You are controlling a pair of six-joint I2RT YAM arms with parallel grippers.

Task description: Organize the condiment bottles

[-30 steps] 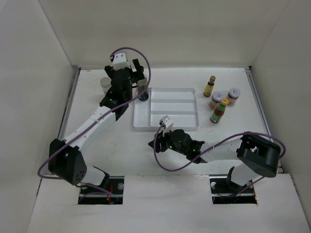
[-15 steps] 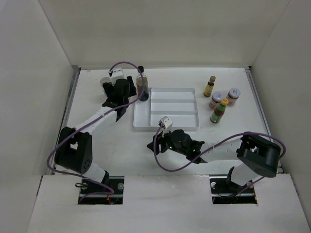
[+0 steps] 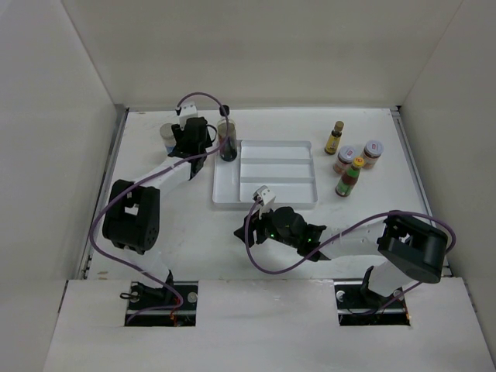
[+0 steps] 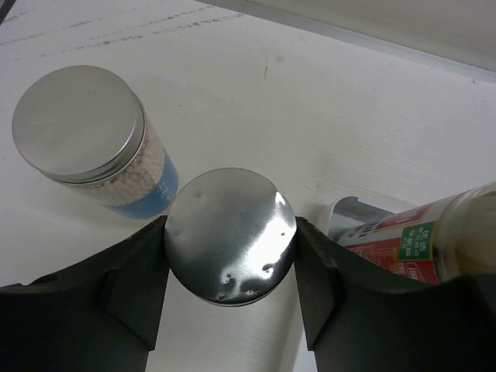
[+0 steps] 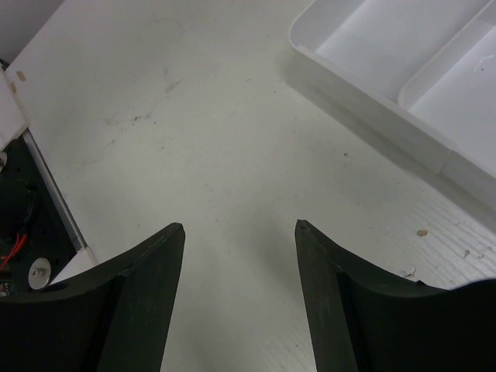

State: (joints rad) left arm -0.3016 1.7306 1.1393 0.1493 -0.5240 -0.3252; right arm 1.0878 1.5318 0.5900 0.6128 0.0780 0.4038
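Left gripper [image 4: 230, 242] is clamped on the silver-lidded jar [image 4: 229, 232], close beside the blue-labelled white jar [image 4: 93, 147]. Advise a straight vertical lift, clearing that neighbour, before moving to the white tray [image 3: 263, 206].

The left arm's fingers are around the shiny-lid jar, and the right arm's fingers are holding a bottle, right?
Not quite. The right arm's fingers are open and hold nothing; the right wrist view shows only table between them. The left arm's fingers are around the silver-lidded jar, as you said.
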